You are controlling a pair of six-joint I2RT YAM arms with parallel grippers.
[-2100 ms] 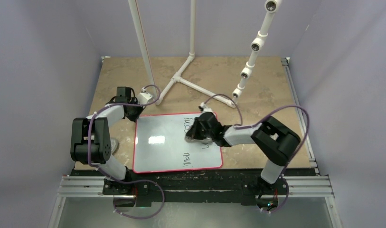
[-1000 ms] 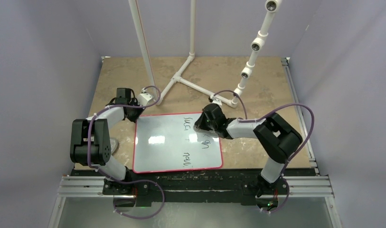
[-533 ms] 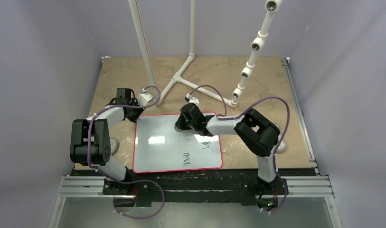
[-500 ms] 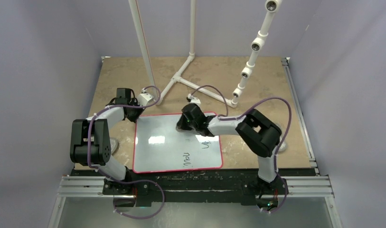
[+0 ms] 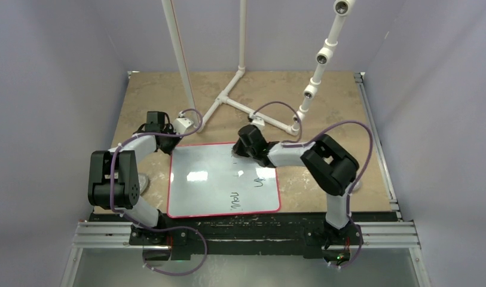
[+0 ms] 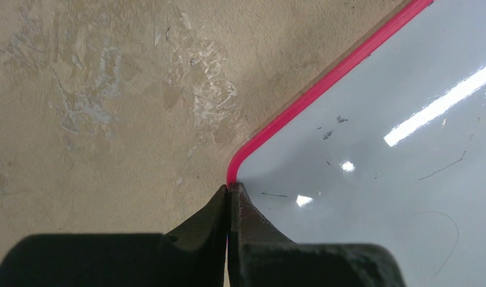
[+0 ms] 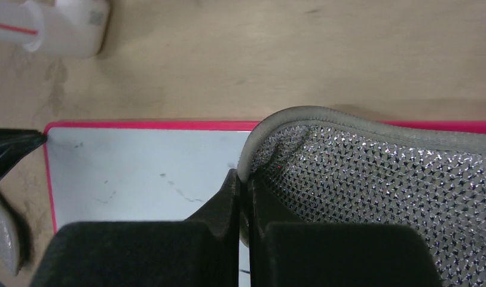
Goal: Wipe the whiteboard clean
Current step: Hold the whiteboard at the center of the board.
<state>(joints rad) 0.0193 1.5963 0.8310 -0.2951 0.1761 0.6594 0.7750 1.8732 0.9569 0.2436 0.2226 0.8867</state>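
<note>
The whiteboard (image 5: 204, 182) lies at the table's (image 5: 330, 101) near edge. The left gripper (image 6: 230, 190) has its fingers shut together at the board's far left corner, and the right gripper (image 7: 243, 179) pinches the grey pad (image 7: 372, 179) on the board's far edge. Best to keep the pad flat and sweep toward the leftover scribbles (image 5: 235, 199). The far-edge word from 2 seconds back is gone.

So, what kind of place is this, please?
Probably a robot test cell in a lab, not a home: plain walls enclose the table, a white pipe frame stands on it, and a metal rail runs along its near edge.
</note>
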